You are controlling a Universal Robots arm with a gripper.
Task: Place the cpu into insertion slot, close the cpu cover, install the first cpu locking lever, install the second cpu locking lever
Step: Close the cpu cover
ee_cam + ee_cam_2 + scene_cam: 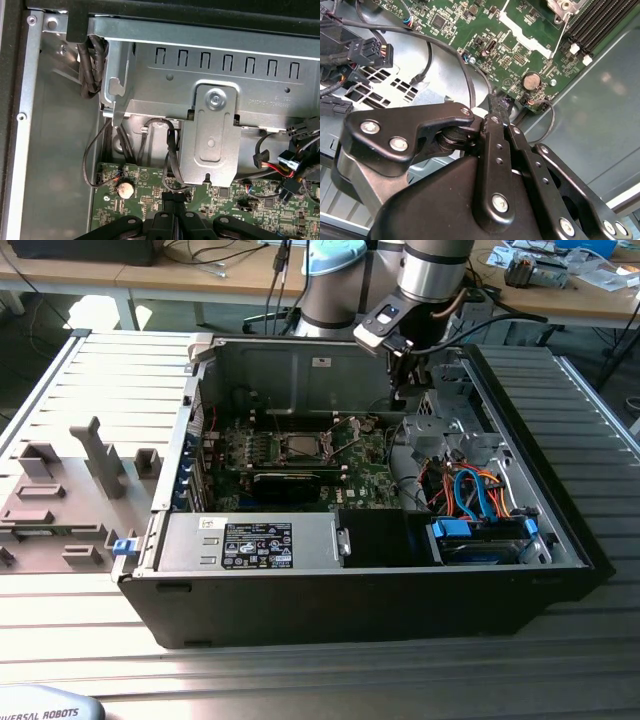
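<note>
- Fingers (496, 125) narrow, tips together, nothing btwn.
- Gripper (405, 392) by drive cage (440, 418), well apart from insertion slot (300, 447).
- Prob. lever stage; needs reach across board (365, 468), avoiding cables (470, 490).

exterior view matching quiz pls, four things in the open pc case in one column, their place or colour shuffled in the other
Things:
1. hand
2. cpu socket
3. drive caddy
4. labelled box

Places or colours:
a. silver, along the near wall of the case
b. blue, in the near corner at the exterior view's right
c. middle of the green board
d. black, above the board's far side, beside the grey metal cage

Pairs: 1-d, 2-c, 3-b, 4-a
</note>
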